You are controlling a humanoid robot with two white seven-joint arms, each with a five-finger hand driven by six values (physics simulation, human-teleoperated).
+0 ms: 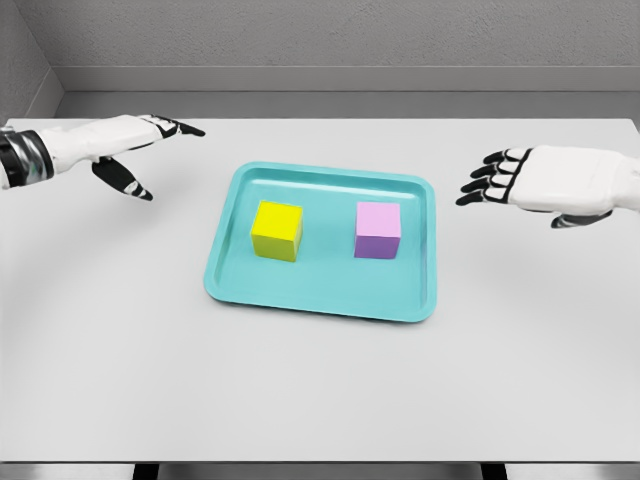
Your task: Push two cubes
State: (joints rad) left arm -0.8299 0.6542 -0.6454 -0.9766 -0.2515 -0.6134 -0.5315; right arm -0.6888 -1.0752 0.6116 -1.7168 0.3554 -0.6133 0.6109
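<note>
The yellow cube (277, 229) sits in the left half of a teal tray (325, 297), and the pink cube (378, 230) sits in the right half, roughly level with it. The two cubes are apart, with a bare strip of tray floor between them, and neither touches the tray's raised rim. Both rest flat on their bases, with the top face and the near side face showing. The pink cube's near face looks a darker purple than its top.

The tray lies near the middle of a pale grey bench (320, 400), its long side running left to right.

The left hand (125, 145) comes in from the left edge, well apart from the tray and above its far left corner in the picture. Its fingers (180, 128) are stretched out and apart, pointing toward the right, with the thumb hanging lower; they hold nothing.

The right hand (545, 182) comes in from the right edge, near the tray's right side but clear of it. Its black-tipped fingers (490, 176) are loosely bent and spread, pointing left toward the tray, and hold nothing.

A grey wall (330, 40) stands behind the bench.
</note>
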